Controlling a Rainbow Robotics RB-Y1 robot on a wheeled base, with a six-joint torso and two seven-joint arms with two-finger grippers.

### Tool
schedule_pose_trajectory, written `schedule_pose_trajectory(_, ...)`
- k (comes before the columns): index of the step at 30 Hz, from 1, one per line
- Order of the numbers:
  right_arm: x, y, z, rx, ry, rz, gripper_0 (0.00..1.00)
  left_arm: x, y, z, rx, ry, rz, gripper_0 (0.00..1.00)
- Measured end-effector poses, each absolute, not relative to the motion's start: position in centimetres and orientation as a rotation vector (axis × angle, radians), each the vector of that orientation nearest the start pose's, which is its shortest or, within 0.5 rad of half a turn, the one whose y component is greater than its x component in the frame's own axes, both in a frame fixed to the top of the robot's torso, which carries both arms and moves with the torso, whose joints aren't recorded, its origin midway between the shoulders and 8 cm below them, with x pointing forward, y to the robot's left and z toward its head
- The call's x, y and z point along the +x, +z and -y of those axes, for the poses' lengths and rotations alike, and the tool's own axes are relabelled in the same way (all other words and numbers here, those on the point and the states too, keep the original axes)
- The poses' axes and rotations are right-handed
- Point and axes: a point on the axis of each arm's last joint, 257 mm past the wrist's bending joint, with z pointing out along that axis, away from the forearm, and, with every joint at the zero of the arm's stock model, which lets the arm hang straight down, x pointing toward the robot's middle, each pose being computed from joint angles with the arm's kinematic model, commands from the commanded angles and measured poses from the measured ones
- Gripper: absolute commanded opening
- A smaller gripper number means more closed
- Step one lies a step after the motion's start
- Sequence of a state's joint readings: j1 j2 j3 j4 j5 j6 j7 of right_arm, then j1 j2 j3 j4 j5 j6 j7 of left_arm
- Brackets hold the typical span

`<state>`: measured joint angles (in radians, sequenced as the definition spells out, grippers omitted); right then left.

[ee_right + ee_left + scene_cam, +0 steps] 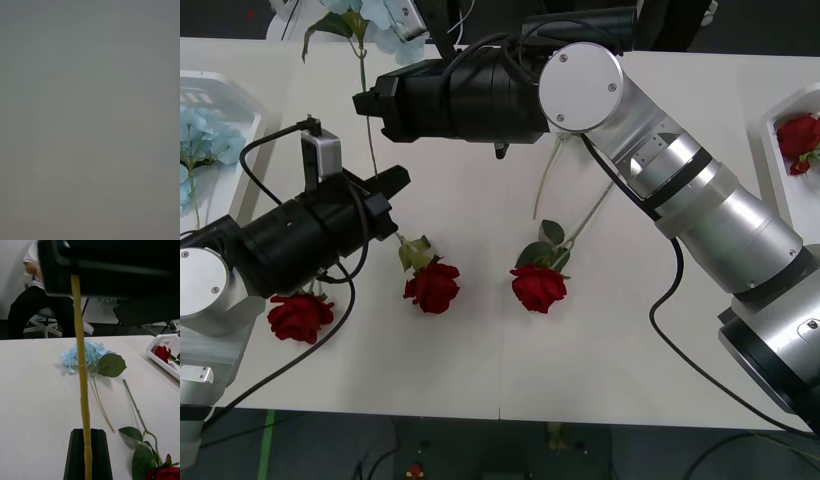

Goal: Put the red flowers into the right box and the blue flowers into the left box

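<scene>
While your left claw [395, 182] looks closed on a flower stem [80, 363] at the table's left, you cannot tell whether the right claw [366, 102], reaching across beside it, is open. Three red flowers [432, 287] lie on the near table. This reads as a handover from the right claw to the left, so check the bloom's colour before choosing a box.

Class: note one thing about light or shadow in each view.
Front view: even light, soft shadows beneath the red flowers on the table. Left wrist view: the blue flowers cast a faint shadow. Right wrist view: flat grey, nothing can be made out.
</scene>
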<state>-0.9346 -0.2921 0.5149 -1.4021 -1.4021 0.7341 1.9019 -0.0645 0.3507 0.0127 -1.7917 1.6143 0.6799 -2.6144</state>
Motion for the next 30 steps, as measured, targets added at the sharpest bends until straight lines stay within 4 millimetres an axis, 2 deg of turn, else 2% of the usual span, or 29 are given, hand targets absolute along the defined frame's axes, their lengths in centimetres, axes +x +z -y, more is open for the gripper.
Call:
schedule_pose_trajectory(5,50.4,-3.4,-16.1,-0.904,1.031,-1.675,1.00,49.2,-12.3,-15.1,0.490,-0.669,-1.512,0.00)
schedule_pose_trajectory(8,50.4,-3.4,-16.1,-0.903,1.029,-1.675,1.00,49.1,-11.7,-17.4,0.493,-0.651,-1.515,0.00)
schedule_pose_trajectory(11,50.4,-3.3,-15.9,-0.897,1.041,-1.678,1.00,48.8,-10.9,-20.4,0.488,-0.627,-1.524,0.00)
schedule_pose_trajectory(14,50.5,-3.0,-15.2,-0.862,1.085,-1.700,1.00,48.5,-10.5,-24.3,0.441,-0.606,-1.567,0.00)
schedule_pose_trajectory(18,52.0,-3.4,-12.9,-0.699,1.156,-1.824,1.00,48.8,-11.1,-30.5,0.329,-0.512,-1.671,0.00)
schedule_pose_trajectory(25,54.9,-4.0,-8.1,-0.295,1.279,-2.038,1.00,49.2,-12.7,-42.0,0.232,-0.131,-1.825,0.00)
schedule_pose_trajectory(28,56.0,-4.9,-6.6,-0.120,1.293,-2.115,1.00,49.5,-12.8,-46.7,0.156,0.004,-1.838,0.00)
schedule_pose_trajectory(30,56.5,-5.8,-5.7,-0.032,1.278,-2.165,1.00,49.5,-13.5,-50.0,0.091,0.083,-1.854,0.00)
